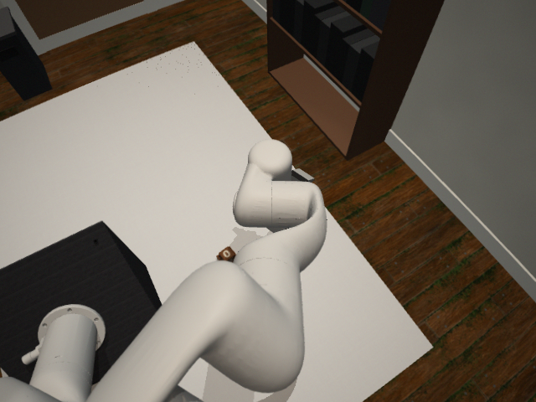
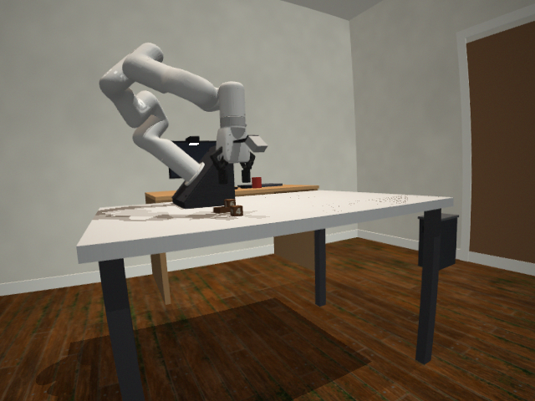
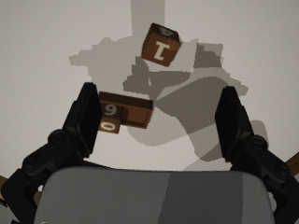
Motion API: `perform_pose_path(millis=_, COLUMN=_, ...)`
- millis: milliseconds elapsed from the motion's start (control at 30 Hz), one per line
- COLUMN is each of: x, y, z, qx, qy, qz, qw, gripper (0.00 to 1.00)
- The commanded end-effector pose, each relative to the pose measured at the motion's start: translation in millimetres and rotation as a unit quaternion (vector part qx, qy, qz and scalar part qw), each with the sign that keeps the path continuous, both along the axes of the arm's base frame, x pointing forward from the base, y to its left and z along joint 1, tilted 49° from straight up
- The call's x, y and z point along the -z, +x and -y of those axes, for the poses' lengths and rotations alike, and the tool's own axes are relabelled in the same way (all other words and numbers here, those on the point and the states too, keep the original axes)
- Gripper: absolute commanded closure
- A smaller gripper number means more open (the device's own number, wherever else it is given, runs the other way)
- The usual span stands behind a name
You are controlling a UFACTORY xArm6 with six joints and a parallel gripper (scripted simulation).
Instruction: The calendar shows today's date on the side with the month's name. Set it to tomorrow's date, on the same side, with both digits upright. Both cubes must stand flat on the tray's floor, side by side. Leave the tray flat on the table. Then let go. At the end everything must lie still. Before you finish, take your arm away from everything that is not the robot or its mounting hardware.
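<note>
In the wrist view a brown cube (image 3: pixel 161 45) with a white 1 on top lies alone on the white table, tilted to the frame. A second brown piece (image 3: pixel 125 112) showing a 9 and a 0 lies nearer, just inside my left finger; I cannot tell the cube from the tray there. My gripper (image 3: pixel 159 99) is open and empty, hanging above both. In the exterior view the gripper (image 2: pixel 233 172) hovers over two cubes (image 2: pixel 233 207) and a low brown tray (image 2: pixel 220 210). In the top view the arm hides all but one cube (image 1: pixel 225 254).
The black robot base (image 2: pixel 202 187) stands just behind the cubes. A wooden desk with a red cup (image 2: pixel 257 182) is behind the table. A bookshelf (image 1: pixel 346 64) stands off the table's right side.
</note>
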State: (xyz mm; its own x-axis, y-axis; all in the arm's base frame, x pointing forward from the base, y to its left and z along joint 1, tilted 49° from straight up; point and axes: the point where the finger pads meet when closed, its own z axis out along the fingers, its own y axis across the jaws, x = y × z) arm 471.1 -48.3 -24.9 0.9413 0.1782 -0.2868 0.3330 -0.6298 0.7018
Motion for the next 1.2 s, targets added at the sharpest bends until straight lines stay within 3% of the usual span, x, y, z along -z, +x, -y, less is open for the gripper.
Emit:
perform_pose_path(millis=0, x=-1.0, y=1.2, z=-1.2, qx=-0.054, qy=0.008, qz=-0.067, qw=0.996, gripper=0.00)
perform_pose_path(millis=200, x=-1.1, y=1.1, z=-1.3, qx=-0.107, qy=0.012, qz=-0.127, qw=0.986, gripper=0.00)
perform_pose_path(millis=300, x=-1.1, y=1.1, z=-1.3, qx=-0.113, qy=0.013, qz=-0.134, qw=0.984, gripper=0.00)
perform_pose_path(millis=367, x=-1.1, y=1.0, z=-1.3, qx=-0.148, qy=0.016, qz=-0.175, qw=0.973, gripper=0.00)
perform_pose_path(millis=700, x=-1.2, y=0.9, z=-1.4, qx=-0.230, qy=0.023, qz=-0.269, qw=0.935, gripper=0.00)
perform_pose_path(millis=867, x=-1.3, y=0.8, z=-1.4, qx=-0.252, qy=0.025, qz=-0.295, qw=0.921, gripper=0.00)
perform_pose_path(millis=1167, x=-1.4, y=0.7, z=-1.5, qx=-0.334, qy=0.032, qz=-0.388, qw=0.858, gripper=0.00)
